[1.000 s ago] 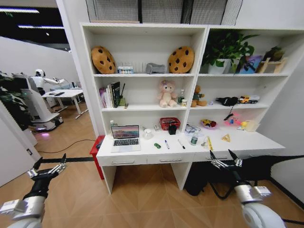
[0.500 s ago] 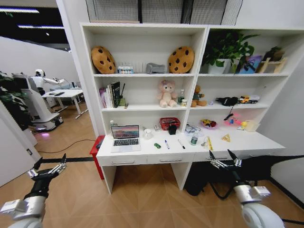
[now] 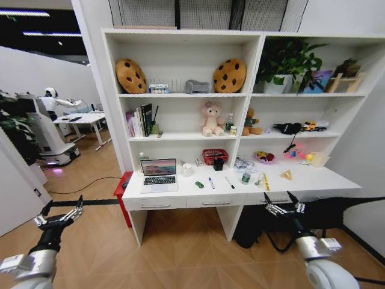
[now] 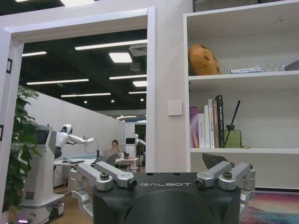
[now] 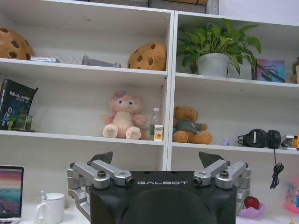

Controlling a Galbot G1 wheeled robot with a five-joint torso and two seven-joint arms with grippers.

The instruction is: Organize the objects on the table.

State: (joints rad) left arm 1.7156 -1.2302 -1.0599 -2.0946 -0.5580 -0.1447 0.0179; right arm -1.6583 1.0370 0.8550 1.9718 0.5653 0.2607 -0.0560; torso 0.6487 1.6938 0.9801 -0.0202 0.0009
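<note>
Holding both arms low, I keep the left end effector (image 3: 60, 215) at eight o'clock and the right end effector (image 3: 284, 205) at four o'clock spread wide and empty, probably readied for the laptop (image 3: 159, 174) and pens (image 3: 211, 183) on the tabletop (image 3: 313, 179).

right end effector (image 5: 161, 161) open | white mug (image 5: 50, 207) | laptop (image 5: 10, 190) beside

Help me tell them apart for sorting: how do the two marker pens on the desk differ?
The blue marker pen lies nearer the laptop; the black marker pen lies nearer the small bottle. Blue shows a blue-and-white body, black a black-and-white one. Both lie flat near the desk's front edge.
</note>
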